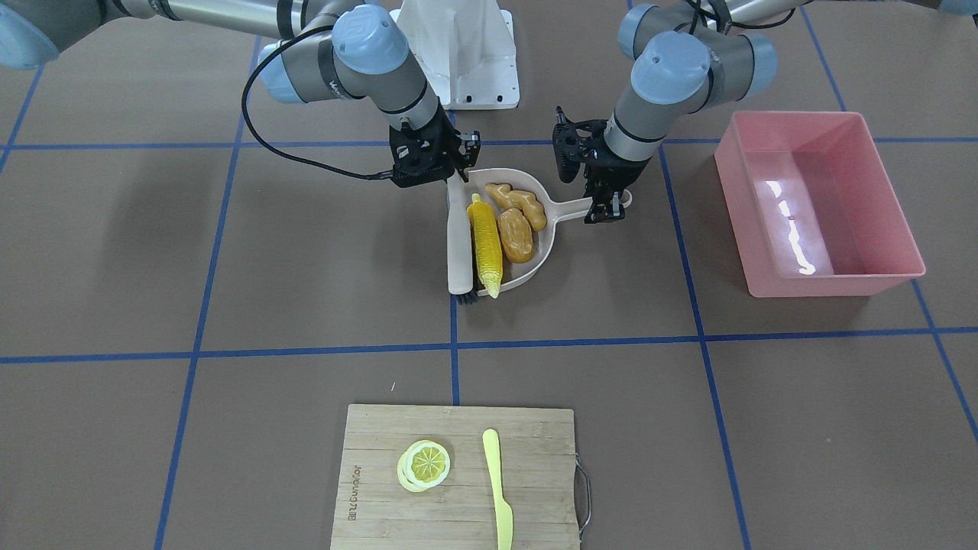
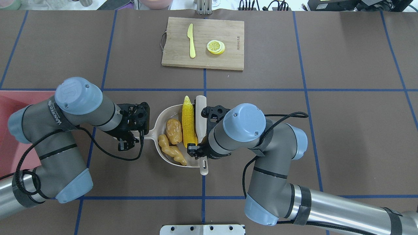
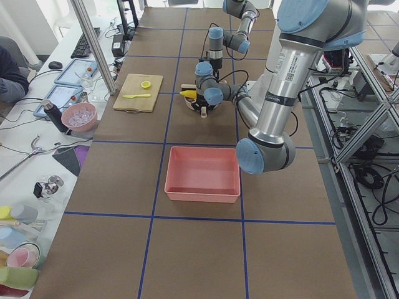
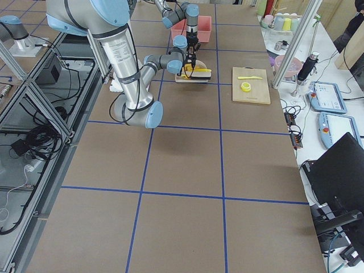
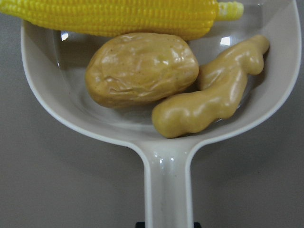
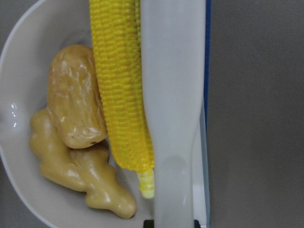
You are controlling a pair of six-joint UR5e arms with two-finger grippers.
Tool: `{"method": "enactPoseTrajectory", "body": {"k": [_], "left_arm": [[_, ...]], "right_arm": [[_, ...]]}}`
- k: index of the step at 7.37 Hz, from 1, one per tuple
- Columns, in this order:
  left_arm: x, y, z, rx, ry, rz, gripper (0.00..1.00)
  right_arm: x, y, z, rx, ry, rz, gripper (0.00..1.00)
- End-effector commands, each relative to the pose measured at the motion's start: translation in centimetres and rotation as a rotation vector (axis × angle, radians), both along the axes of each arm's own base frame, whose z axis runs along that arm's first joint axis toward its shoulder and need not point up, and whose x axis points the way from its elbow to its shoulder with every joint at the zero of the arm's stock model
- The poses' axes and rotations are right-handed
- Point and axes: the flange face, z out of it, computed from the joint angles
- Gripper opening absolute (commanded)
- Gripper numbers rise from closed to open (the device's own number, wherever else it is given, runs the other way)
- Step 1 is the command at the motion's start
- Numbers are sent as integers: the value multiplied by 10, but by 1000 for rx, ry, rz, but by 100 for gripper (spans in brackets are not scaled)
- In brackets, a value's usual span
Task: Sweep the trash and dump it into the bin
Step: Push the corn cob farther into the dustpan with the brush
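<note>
In the overhead view the dustpan (image 2: pixel 163 119) sits at the centre of the frame. In it lie the corn cob (image 2: pixel 187 122) on the right, the potato (image 2: pixel 174 131) to its left, and the ginger root (image 2: pixel 171 150) below the potato, touching it. The brush (image 2: pixel 200 112) lies along the corn cob's right side. The dustpan's handle points left, to the left gripper (image 2: pixel 130 138); the right gripper (image 2: pixel 197 151) is at the brush's lower end. The bin (image 2: pixel 13 101) is at the left edge. The cutting board (image 2: pixel 228 60) lies at top centre, bearing the knife (image 2: pixel 191 40) left of the lemon slices (image 2: pixel 216 47).
</note>
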Motion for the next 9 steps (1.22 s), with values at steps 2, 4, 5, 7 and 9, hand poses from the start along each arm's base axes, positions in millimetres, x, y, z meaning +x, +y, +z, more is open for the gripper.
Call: {"method": "enactPoseTrajectory", "body": {"k": [2, 4, 5, 7, 9], "left_arm": [[-1, 1, -5, 6, 14, 0, 24], [0, 1, -7, 2, 19, -3, 24], [0, 1, -9, 5, 26, -4, 23], [0, 1, -15, 4, 57, -19, 23], [1, 0, -11, 1, 50, -20, 22]], "right_arm": [[13, -10, -2, -2, 11, -18, 0], [43, -18, -11, -21, 22, -30, 0], [52, -15, -10, -17, 43, -38, 0], [69, -13, -3, -8, 105, -74, 0], [96, 0, 2, 11, 123, -93, 0]]}}
